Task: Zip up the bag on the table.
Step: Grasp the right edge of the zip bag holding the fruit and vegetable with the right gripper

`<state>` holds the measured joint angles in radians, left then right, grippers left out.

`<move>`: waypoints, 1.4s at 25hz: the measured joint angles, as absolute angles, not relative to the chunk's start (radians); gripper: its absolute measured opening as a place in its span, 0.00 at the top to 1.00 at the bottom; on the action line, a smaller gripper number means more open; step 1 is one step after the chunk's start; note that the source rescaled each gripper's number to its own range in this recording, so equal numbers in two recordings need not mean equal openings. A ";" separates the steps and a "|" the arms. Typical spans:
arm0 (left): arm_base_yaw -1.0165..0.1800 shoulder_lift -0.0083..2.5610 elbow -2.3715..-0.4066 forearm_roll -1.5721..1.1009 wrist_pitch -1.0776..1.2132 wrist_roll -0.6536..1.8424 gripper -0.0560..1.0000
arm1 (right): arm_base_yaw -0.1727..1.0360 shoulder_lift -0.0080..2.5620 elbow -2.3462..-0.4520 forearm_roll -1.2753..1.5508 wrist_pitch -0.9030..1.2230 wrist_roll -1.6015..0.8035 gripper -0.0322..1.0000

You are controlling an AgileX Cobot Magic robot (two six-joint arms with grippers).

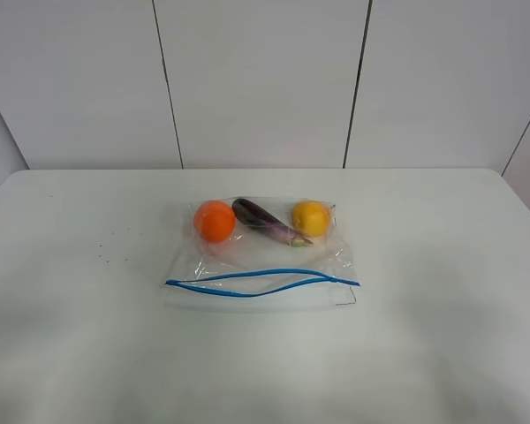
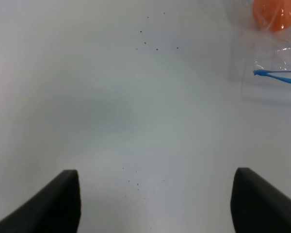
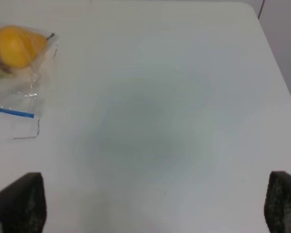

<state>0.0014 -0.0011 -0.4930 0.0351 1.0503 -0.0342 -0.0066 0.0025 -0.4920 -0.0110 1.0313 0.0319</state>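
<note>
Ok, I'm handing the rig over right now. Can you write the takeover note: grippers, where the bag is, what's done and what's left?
Left gripper: open, empty, above bare table, apart from the bag.
Right gripper: open, empty, also above bare table, not touching the bag.
The bag lies flat mid-table with an orange fruit, a purple eggplant and a yellow fruit inside. Its blue zipper strip runs along the edge nearest the high camera.
Done: nothing yet. The two zipper tracks gape apart in the middle.
Left: steady one end of the bag, then press the tracks together along the whole strip.
</note>
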 joint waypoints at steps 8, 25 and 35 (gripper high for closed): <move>0.001 -0.001 -0.493 0.035 1.050 -0.034 0.00 | -0.007 0.002 -0.492 -0.011 1.031 0.032 0.00; 0.001 -0.001 -0.493 0.035 1.050 -0.034 0.00 | -0.007 0.774 -0.906 0.075 1.041 0.016 0.00; 0.001 -0.001 -0.493 0.035 1.050 -0.034 0.00 | -0.007 1.341 -1.010 0.323 1.029 -0.155 0.00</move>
